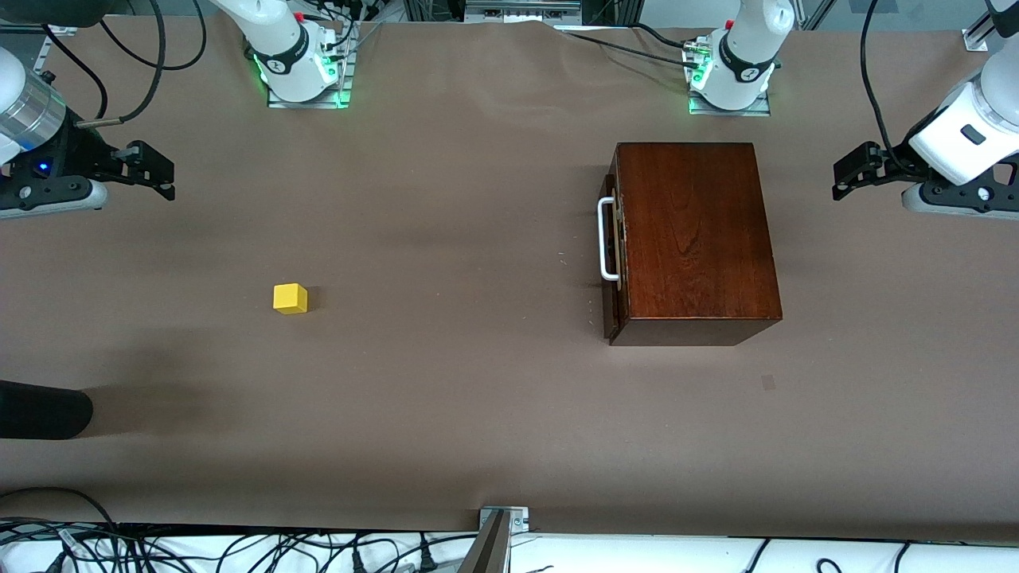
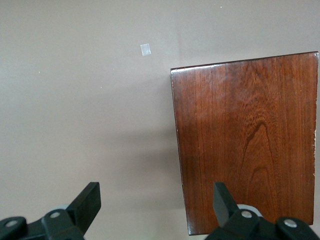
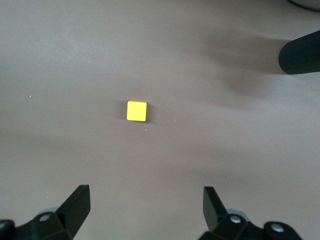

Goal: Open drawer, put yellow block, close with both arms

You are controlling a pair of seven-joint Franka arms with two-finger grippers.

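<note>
Brown paper-covered tabletop (image 1: pixel 478 398), cables along its edges. One small yellow cube (image 1: pixel 290 298) mid-table toward the right arm's end. One glossy mahogany box (image 1: pixel 692 239), drawer (image 1: pixel 611 239) shut, toward the left arm's end. Two black grippers, left (image 2: pixel 155 205) and right (image 3: pixel 145 205), both spread wide, empty, raised at opposite edges.

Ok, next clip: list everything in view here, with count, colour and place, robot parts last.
wooden box: one, glossy dark mahogany, on the table toward the left arm's end.
drawer: one, dark reddish-brown front, shut in the box, facing the right arm's end.
handle: one, white bar, on the drawer front.
yellow block: one, bright yellow, on the table toward the right arm's end, apart from the box.
table: one, brown covering.
black cylinder: one, black, at the table edge toward the right arm's end, nearer the front camera than the block.
left gripper: one, black, open, up beside the box.
right gripper: one, black, open, up over the table, empty.
</note>
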